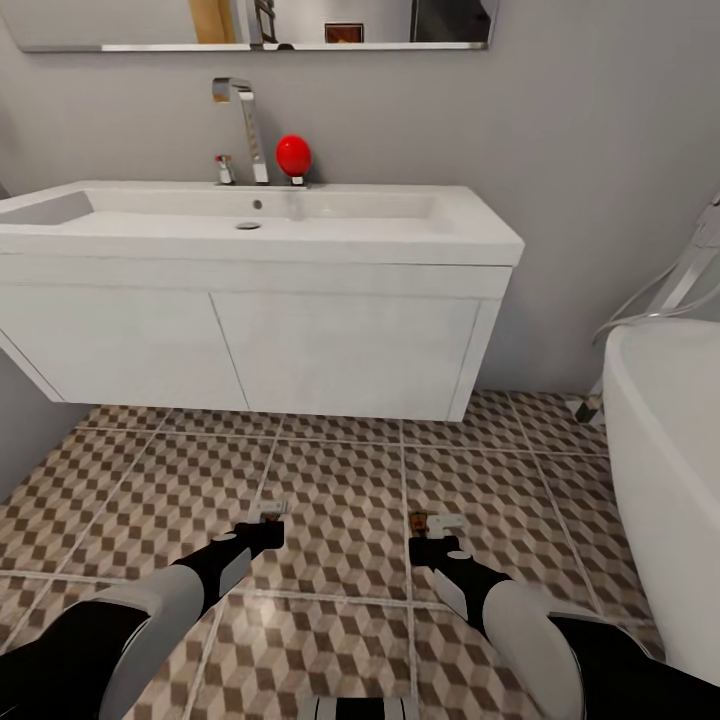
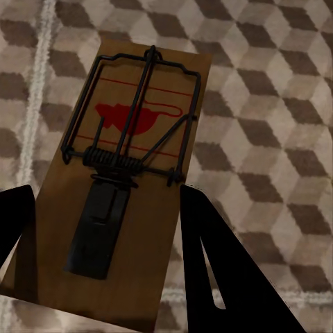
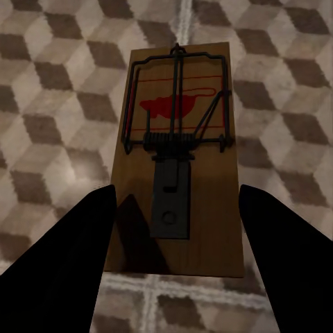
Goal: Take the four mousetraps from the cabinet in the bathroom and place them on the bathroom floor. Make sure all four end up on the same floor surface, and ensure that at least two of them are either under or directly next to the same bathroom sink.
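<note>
Left claw (image 2: 104, 243) grips mousetrap (image 2: 121, 173); right claw (image 3: 173, 229) grips second mousetrap (image 3: 177, 159). Red mouse print, no readable writing.

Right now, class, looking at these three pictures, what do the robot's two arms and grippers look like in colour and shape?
Both arms have rounded pale grey shells over black joints. The left gripper and right gripper are black; their fingers are flat, matte, tapering wedges. No cables or markings can be seen.
</note>
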Tool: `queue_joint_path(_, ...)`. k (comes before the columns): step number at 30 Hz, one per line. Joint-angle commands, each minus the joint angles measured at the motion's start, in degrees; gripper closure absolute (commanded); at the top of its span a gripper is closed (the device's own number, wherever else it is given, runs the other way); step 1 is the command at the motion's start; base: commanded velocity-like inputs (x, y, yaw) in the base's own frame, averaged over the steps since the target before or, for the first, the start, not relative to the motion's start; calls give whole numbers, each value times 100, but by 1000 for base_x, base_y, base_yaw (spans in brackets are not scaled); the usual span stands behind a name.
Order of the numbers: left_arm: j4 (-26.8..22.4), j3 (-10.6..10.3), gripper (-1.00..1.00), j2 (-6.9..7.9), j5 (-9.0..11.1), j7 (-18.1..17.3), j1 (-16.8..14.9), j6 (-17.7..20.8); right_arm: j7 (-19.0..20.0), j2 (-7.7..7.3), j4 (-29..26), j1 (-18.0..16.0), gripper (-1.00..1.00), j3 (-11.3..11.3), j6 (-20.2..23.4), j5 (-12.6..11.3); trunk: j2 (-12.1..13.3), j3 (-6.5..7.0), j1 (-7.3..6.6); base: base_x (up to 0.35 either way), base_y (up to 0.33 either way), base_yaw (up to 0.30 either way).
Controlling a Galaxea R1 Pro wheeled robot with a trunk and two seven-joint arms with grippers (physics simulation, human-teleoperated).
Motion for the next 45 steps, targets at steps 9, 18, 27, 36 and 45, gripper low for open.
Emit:
queue_joint_path(9,10,-47,100,0,37,-3,-5,-25,-27,3,17,-7,100,-49,-29,61,-14,-204,22,0,0,0)
queue_joint_path(18,10,-48,100,4,37,-5,-5,-28,-27,3,17,-7,100,-48,-29,61,-21,-315,35,0,0,0)
queue_joint_path(27,10,-48,100,0,29,-4,-5,-28,-27,1,17,-7,100,-48,-29,61,-21,-315,35,0,0,0)
queue_joint_path(36,10,-48,100,8,28,-3,-5,-28,-29,4,17,-7,100,-48,-29,61,-21,-315,35,0,0,0)
queue_joint_path(45,10,-47,100,8,28,-3,-5,-28,-28,0,17,-7,100,-53,-29,61,-21,-315,35,0,0,0)
